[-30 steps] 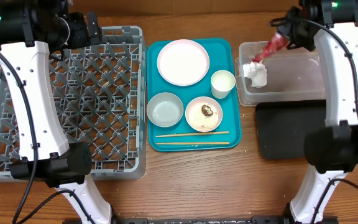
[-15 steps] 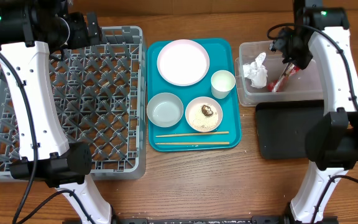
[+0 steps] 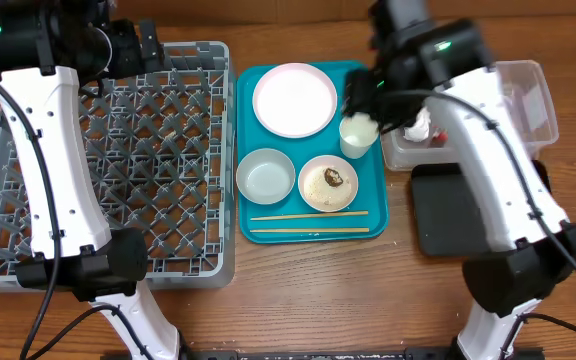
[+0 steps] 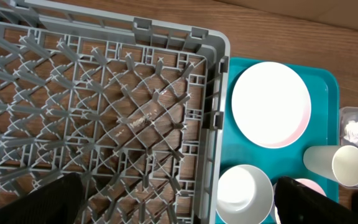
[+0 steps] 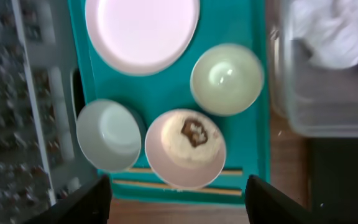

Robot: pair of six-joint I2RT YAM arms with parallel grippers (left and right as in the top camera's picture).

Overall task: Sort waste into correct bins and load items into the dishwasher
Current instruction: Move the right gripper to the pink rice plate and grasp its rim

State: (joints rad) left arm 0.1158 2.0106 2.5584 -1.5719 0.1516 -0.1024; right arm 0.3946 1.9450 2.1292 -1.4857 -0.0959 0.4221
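Note:
My right gripper [image 5: 179, 206] hangs open and empty above the teal tray, beyond the small plate [image 5: 185, 149] of rice with a brown lump [image 5: 193, 129]. In the overhead view that gripper [image 3: 360, 100] sits by the white cup [image 3: 359, 133]. The large pink plate [image 3: 294, 99], the pale bowl [image 3: 266, 176] and two chopsticks [image 3: 308, 222] also lie on the tray. The crumpled tissue [image 5: 328, 31] rests in the clear tub [image 3: 528, 90]; the red wrapper is partly hidden by the right arm. My left gripper [image 4: 173, 208] stands open over the right edge of the grey dish rack [image 3: 118, 160].
The teal tray [image 3: 378, 205] lies between the rack and the bins. The black tray [image 3: 458, 215] sits in front of the clear tub at the right. My right arm crosses over the tub's left half.
My right gripper opened and left the red wrapper in the clear tub, then swung left over the teal tray. The left arm has not moved.

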